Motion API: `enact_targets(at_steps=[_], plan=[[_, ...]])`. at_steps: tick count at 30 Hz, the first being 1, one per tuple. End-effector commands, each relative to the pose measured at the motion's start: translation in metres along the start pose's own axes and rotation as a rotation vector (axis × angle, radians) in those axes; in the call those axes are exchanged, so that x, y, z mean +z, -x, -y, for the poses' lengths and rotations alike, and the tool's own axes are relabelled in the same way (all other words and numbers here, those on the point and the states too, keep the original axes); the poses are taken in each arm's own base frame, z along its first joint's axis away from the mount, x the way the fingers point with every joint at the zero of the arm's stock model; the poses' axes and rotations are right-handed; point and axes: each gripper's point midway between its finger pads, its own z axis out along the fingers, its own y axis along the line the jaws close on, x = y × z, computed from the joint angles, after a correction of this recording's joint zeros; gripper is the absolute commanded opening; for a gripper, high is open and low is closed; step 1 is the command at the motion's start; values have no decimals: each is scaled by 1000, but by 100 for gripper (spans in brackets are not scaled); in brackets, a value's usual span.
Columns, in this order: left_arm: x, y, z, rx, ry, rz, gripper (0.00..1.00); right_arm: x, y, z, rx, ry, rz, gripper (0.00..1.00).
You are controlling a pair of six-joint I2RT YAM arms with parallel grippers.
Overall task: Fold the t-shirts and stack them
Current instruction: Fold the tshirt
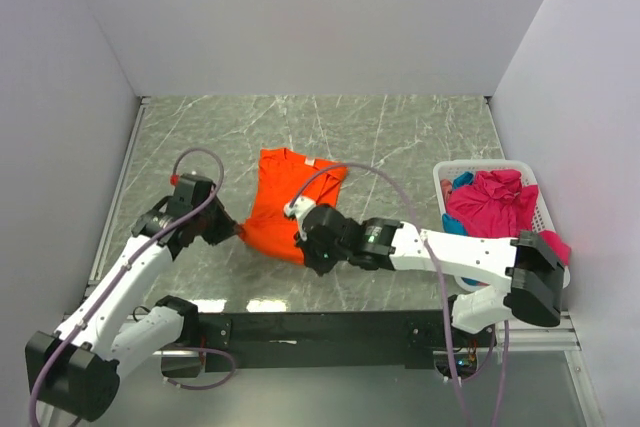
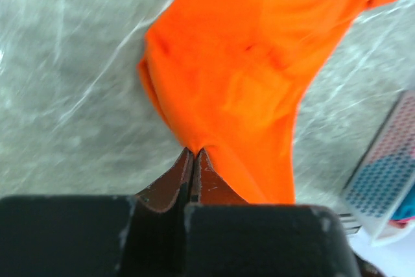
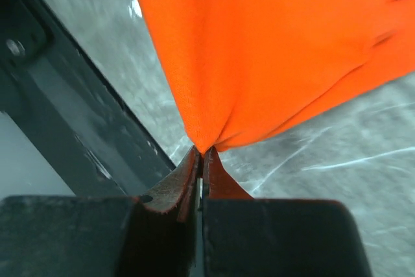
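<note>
Left wrist view: the left gripper (image 2: 193,155) has its jaws pressed together on a pinched edge of the soft bright orange cloth t-shirt (image 2: 246,63). The cloth spreads ahead of the fingertips over the grey marbled table (image 2: 58,95).

Right wrist view: the right gripper (image 3: 202,155) is clamped tight on a gathered corner of the same shirt, which fans out ahead of it.

Top external view: the two grippers grip opposite ends of the shirt's near edge. Behind the right gripper, beside its arm, sits a white perforated plastic basket (image 1: 482,165) holding a crumpled magenta-pink t-shirt (image 1: 495,202) and a teal-blue t-shirt (image 1: 462,183).
</note>
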Motion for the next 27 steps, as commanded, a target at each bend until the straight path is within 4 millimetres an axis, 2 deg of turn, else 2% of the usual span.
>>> enact_targets(at_steps=[1, 2, 3, 4, 7, 8, 9, 10, 11, 12, 13, 14, 15, 17, 19, 20, 21, 22, 23, 24, 26, 27], plan=[[-8, 35, 38, 15, -79, 98, 1, -24, 30, 18, 64, -46, 50, 0], [-13, 45, 51, 19, -103, 120, 0, -26, 37, 32, 101, -68, 58, 0], [-9, 51, 58, 25, -111, 129, 1, -30, 46, 38, 121, -70, 73, 0], [-14, 61, 69, 29, -127, 153, 1, -32, 49, 46, 142, -81, 75, 0], [-9, 79, 79, 32, -103, 191, 1, -39, 65, 70, 180, -108, 96, 0], [-14, 89, 89, 31, -115, 215, 1, -41, 70, 76, 177, -118, 106, 0], [-9, 94, 91, 28, -101, 216, 1, -43, 77, 88, 194, -139, 124, 0], [-11, 102, 103, 42, -131, 236, 1, -42, 79, 94, 200, -145, 124, 0], [-10, 106, 106, 43, -132, 237, 1, -43, 83, 102, 219, -155, 127, 0], [0, 108, 107, 42, -112, 224, 1, -45, 89, 106, 232, -153, 136, 0], [-2, 117, 115, 48, -120, 239, 1, -43, 88, 123, 267, -177, 118, 0], [1, 121, 116, 46, -111, 242, 1, -42, 89, 128, 278, -182, 109, 0], [11, 124, 115, 42, -86, 234, 1, -44, 97, 133, 283, -188, 122, 0], [13, 136, 128, 39, -112, 251, 1, -38, 99, 147, 300, -191, 105, 0], [33, 141, 137, 38, -119, 240, 1, -36, 116, 160, 323, -189, 134, 0], [30, 145, 141, 36, -129, 250, 1, -32, 114, 164, 331, -184, 123, 0], [44, 147, 140, 34, -109, 237, 1, -27, 120, 172, 345, -190, 124, 0], [44, 154, 150, 42, -121, 245, 1, -24, 124, 178, 357, -189, 131, 0], [48, 160, 150, 39, -102, 255, 1, -23, 126, 190, 380, -201, 134, 0], [64, 161, 145, 37, -64, 236, 1, -16, 132, 198, 395, -208, 131, 0], [70, 174, 153, 44, -58, 256, 1, -9, 134, 209, 421, -204, 116, 0], [86, 174, 148, 39, -29, 231, 1, -2, 137, 220, 435, -213, 111, 0]])
